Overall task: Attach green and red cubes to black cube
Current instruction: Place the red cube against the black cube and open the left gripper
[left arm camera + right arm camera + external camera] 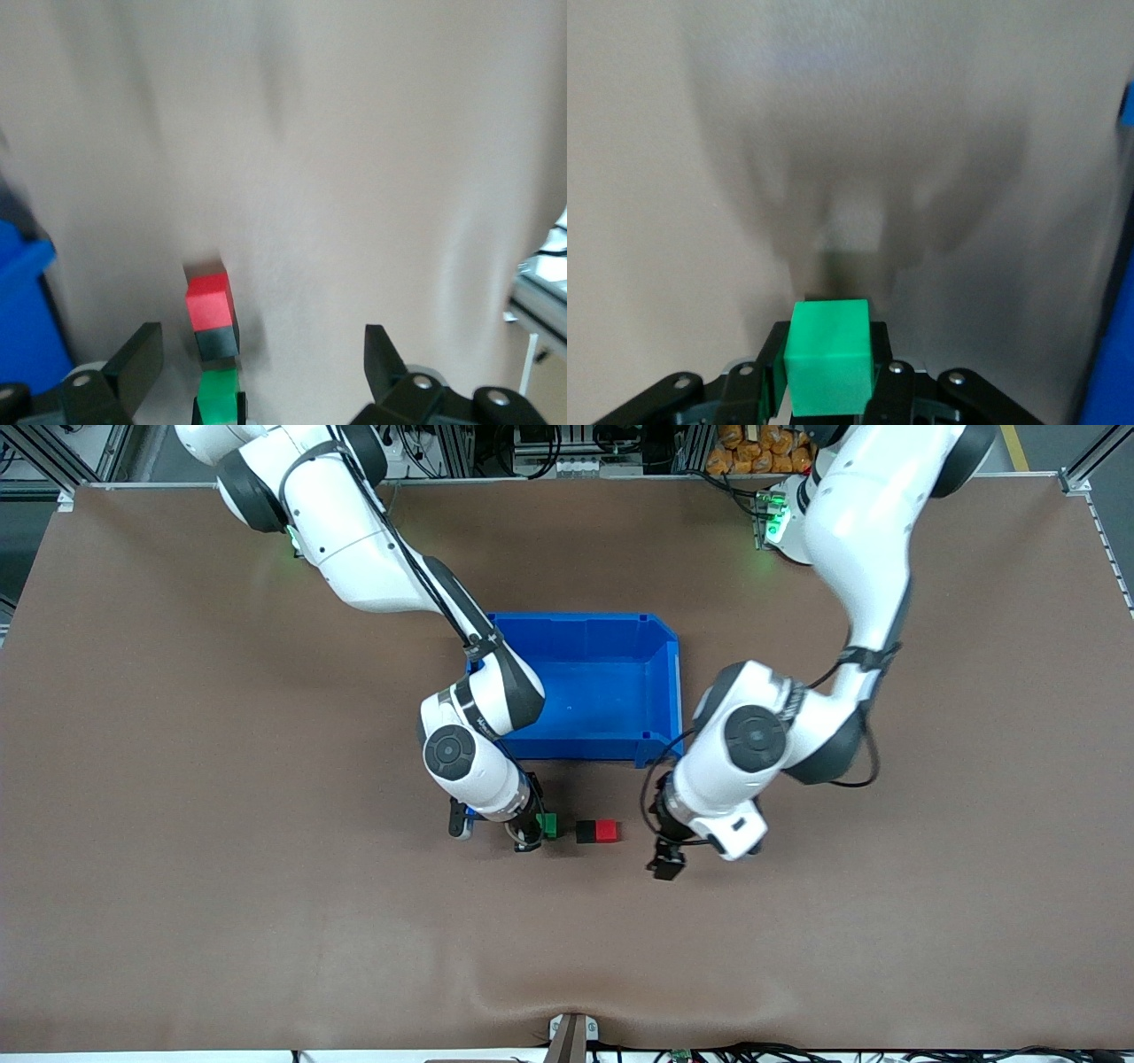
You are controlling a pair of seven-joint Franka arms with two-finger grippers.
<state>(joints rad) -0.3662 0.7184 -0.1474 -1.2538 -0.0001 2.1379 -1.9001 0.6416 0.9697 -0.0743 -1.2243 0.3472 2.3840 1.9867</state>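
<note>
On the brown worktop (266,868), the small bright red cube (606,830) sits joined to the small matte black cube (586,831); the right tool (529,834), clamping the small bright green cube (547,825), should slide it squarely against the black face, while the left tool (666,861) hangs wide beside them.

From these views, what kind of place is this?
Likely a robotics lab bench: a brown-covered table, aluminium framing and cabling along its edge, and a blue bin with small cubes set up for two arms.
</note>
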